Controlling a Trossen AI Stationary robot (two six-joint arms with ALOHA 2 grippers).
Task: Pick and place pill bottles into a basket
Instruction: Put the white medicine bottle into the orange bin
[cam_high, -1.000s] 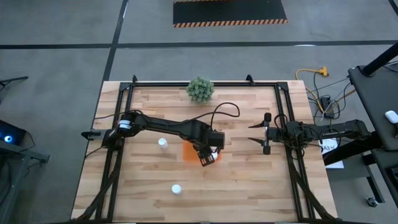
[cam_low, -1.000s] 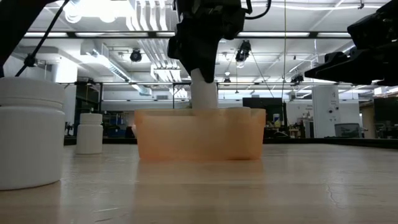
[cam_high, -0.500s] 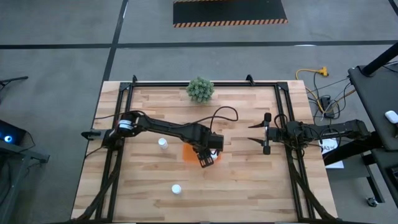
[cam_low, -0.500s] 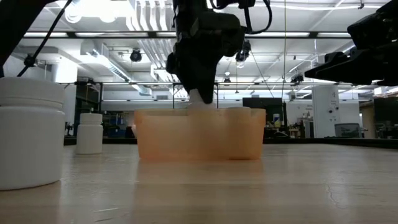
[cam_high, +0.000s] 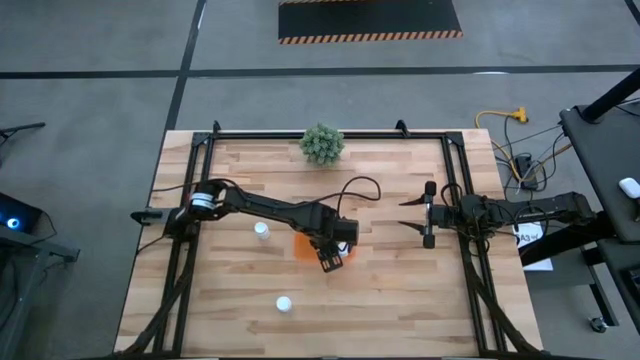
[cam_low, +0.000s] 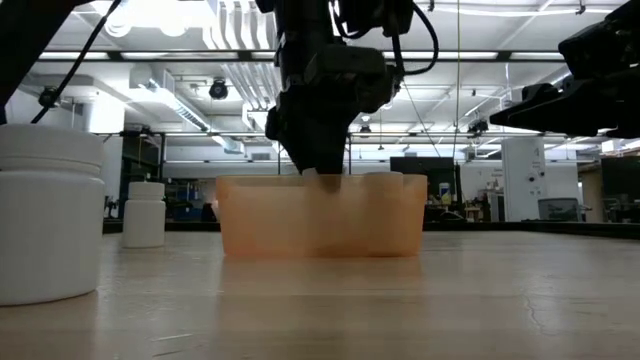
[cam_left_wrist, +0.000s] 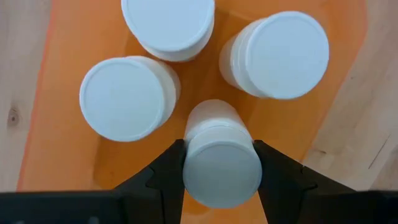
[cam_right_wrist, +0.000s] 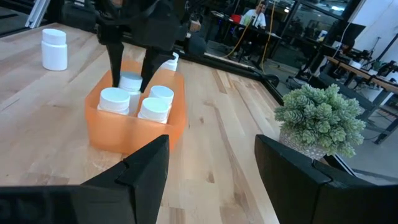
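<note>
You had the left pincer (cam_left_wrist: 221, 163) clamped on a pill bottle (cam_left_wrist: 221, 162), low in the basket (cam_left_wrist: 74, 62) beside three bottles (cam_left_wrist: 127, 96), filling the gap. Your right pincer (cam_high: 422, 213) waited over the bench's (cam_high: 400, 300) right side, fingers spread, empty.

Table (cam_high: 400, 290): pale wood planks, visible grain and knots, matt with faint sheen in low view. Frame round table edge (cam_high: 300, 133): black metal bars, matt.

Basket (cam_left_wrist: 74, 37): bright orange plastic, smooth, slightly translucent seen from low view (cam_low: 320, 215); inner floor mildly glossy.

Pill bottles (cam_left_wrist: 129, 98): white plastic, smooth, satin; caps flat and matt. Same finish on loose bottle (cam_high: 262, 231) on bare wood.

Left pincer (cam_left_wrist: 221, 163): dark, matt, hard plastic or coated metal, cannot tell which; fingers (cam_left_wrist: 166, 171) smooth-faced against white bottle. Right pincer (cam_right_wrist: 211, 168): same dark matt finish.

Plant (cam_right_wrist: 320, 119): green, bushy, rough texture, looks like plastic foliage.

Floor (cam_high: 90, 100): grey, smooth, dull.
</note>
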